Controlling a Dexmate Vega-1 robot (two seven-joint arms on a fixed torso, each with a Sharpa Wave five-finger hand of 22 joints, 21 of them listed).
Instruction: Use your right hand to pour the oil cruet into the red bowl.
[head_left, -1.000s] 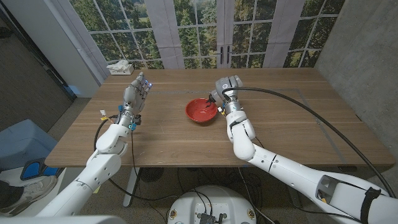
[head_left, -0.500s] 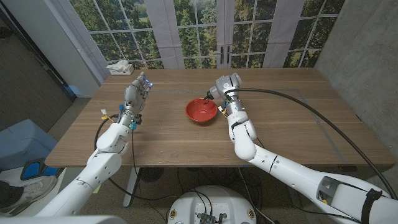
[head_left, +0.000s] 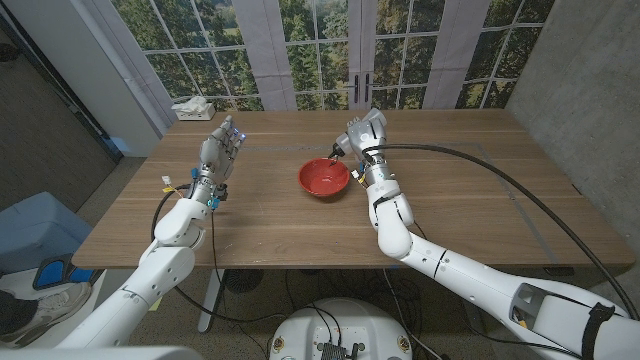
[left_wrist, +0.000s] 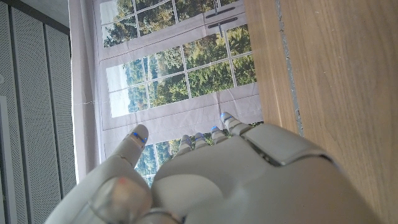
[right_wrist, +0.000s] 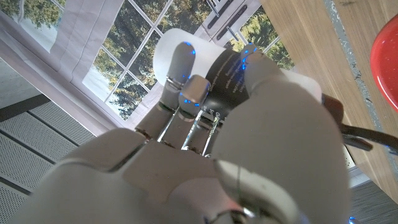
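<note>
Right hand (head_left: 362, 133) grips white oil cruet with dark label and spout, now raised and tipped over round red bowl (head_left: 324, 178) from its 2 o'clock; pour apparently under way. Left hand (head_left: 217, 152) idle, fingers apart, bowl's 9 o'clock.

Bare table (head_left: 440, 190) lies open right of and nearer than the red bowl (head_left: 324, 178). The left hand (head_left: 219, 152) stands well left of it. A white object (head_left: 192, 108) sits at the far-left corner.

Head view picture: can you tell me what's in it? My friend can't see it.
The robot's right hand holds an oil cruet beside a red bowl on a wooden table. Its left hand is raised and holds nothing.
</note>
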